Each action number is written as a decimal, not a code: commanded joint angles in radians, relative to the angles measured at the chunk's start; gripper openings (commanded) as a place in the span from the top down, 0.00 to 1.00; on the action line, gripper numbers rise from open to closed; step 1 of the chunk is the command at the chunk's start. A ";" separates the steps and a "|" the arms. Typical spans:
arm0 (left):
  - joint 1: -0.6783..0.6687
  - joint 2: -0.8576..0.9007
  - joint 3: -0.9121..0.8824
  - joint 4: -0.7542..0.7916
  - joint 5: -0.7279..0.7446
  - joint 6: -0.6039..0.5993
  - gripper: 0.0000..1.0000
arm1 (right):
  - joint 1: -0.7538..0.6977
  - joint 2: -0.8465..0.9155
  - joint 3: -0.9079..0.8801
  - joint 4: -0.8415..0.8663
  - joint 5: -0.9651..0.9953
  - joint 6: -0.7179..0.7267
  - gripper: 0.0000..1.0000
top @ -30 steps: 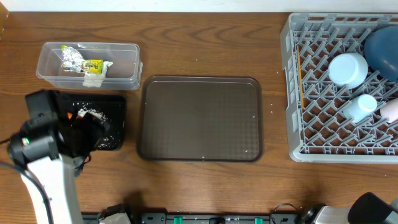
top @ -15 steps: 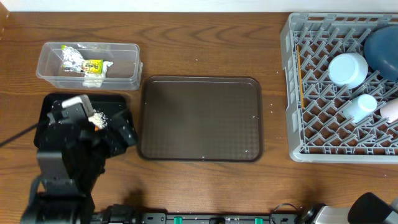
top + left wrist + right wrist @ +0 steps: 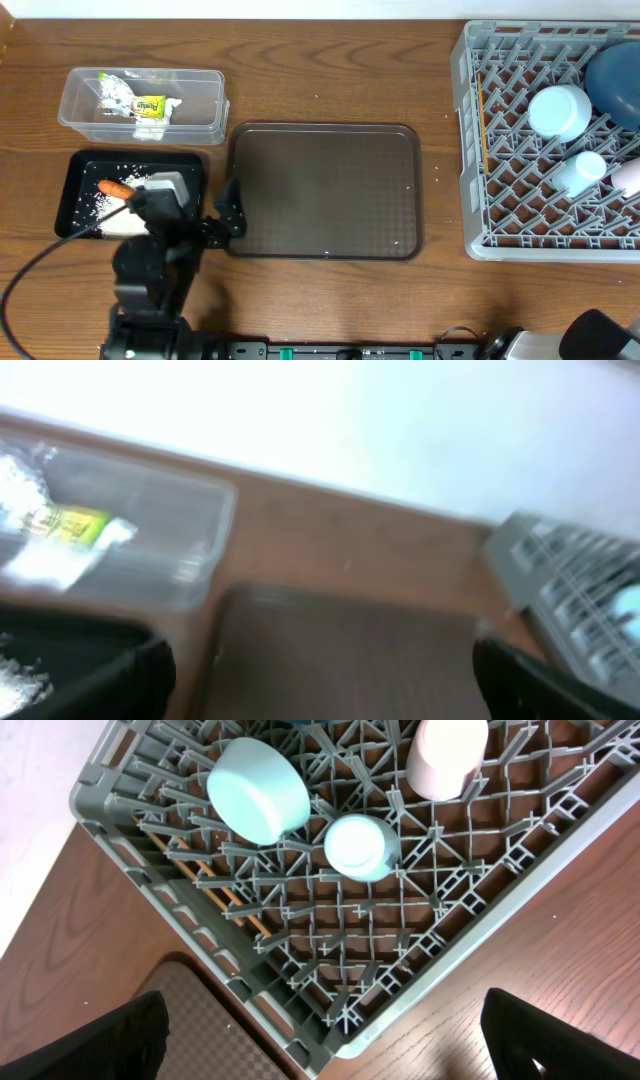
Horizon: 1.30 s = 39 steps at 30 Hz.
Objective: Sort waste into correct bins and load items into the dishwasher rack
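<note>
The left hand point(image 3: 227, 212) gapes empty, black tray point(image 3: 66, 200) with carrot point(image 3: 116, 188) just to its left. The right hand point(image 3: 328, 1055) gapes too, dishwasher rack point(image 3: 300, 930) ahead.

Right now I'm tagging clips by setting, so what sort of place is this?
Probably a lab tabletop staged as a dish-clearing station: a wooden table, a grey dishwasher rack holding a pale-blue cup, a brown serving tray, and a clear tub and black tray holding waste.

Looks like a robot lab bench staged as kitchen cleanup: wood-grain table point(image 3: 330, 80), grey dishwasher rack point(image 3: 468, 150), brown serving tray point(image 3: 320, 190), white wall point(image 3: 350, 420).
</note>
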 commanded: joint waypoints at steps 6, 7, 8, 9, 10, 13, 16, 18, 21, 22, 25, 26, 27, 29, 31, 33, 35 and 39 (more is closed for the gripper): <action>-0.019 -0.153 -0.232 0.243 -0.002 0.002 0.02 | 0.004 0.000 0.002 0.000 0.002 -0.015 0.01; -0.019 -0.162 -0.253 0.265 -0.010 0.002 0.02 | 0.004 0.000 0.002 0.000 0.003 -0.015 0.01; -0.019 -0.173 -0.275 0.284 -0.014 0.002 0.02 | 0.004 0.000 0.002 0.000 0.003 -0.015 0.01; -0.019 -0.182 -0.293 0.298 -0.017 0.002 0.02 | 0.004 0.000 0.002 0.000 0.002 -0.015 0.01; -0.019 -0.192 -0.311 0.312 -0.018 0.002 0.02 | 0.004 0.000 0.002 0.000 0.002 -0.015 0.01; -0.019 -0.224 -0.371 0.372 -0.018 0.002 0.02 | 0.004 0.000 0.002 0.000 0.003 -0.015 0.01; -0.019 -0.255 -0.417 0.409 -0.021 0.002 0.02 | 0.004 0.000 0.002 0.000 0.002 -0.015 0.01; -0.019 -0.286 -0.437 0.412 -0.027 0.002 0.02 | 0.004 0.000 0.002 0.000 0.002 -0.015 0.01; -0.019 -0.333 -0.459 0.412 -0.036 0.003 0.02 | 0.003 0.000 0.002 0.000 0.003 -0.015 0.01; -0.019 -0.349 -0.466 0.412 -0.043 0.003 0.02 | 0.002 0.000 0.002 0.000 0.003 -0.015 0.01; -0.019 -0.412 -0.496 0.401 -0.063 0.002 0.02 | 0.002 0.000 0.002 0.000 0.003 -0.015 0.01; -0.019 -0.429 -0.496 0.377 -0.075 0.002 0.02 | 0.002 0.000 0.002 0.000 0.003 -0.015 0.01; -0.019 -0.425 -0.496 0.374 -0.079 0.002 0.02 | 0.002 0.000 0.002 0.000 0.002 -0.015 0.01; -0.019 -0.426 -0.496 0.354 -0.090 0.003 0.02 | 0.002 -0.001 0.002 0.000 0.003 -0.015 0.01; -0.019 -0.426 -0.496 0.325 -0.105 0.003 0.02 | 0.002 -0.001 0.002 0.000 0.002 -0.015 0.01; -0.019 -0.426 -0.496 0.273 -0.124 0.003 0.02 | 0.002 -0.001 0.002 0.000 0.002 -0.015 0.01; -0.019 -0.426 -0.496 0.179 -0.152 0.003 0.02 | 0.002 0.000 0.002 0.000 0.002 -0.015 0.01; -0.019 -0.426 -0.496 0.138 -0.164 0.002 0.02 | 0.002 0.000 0.002 0.000 0.003 -0.015 0.01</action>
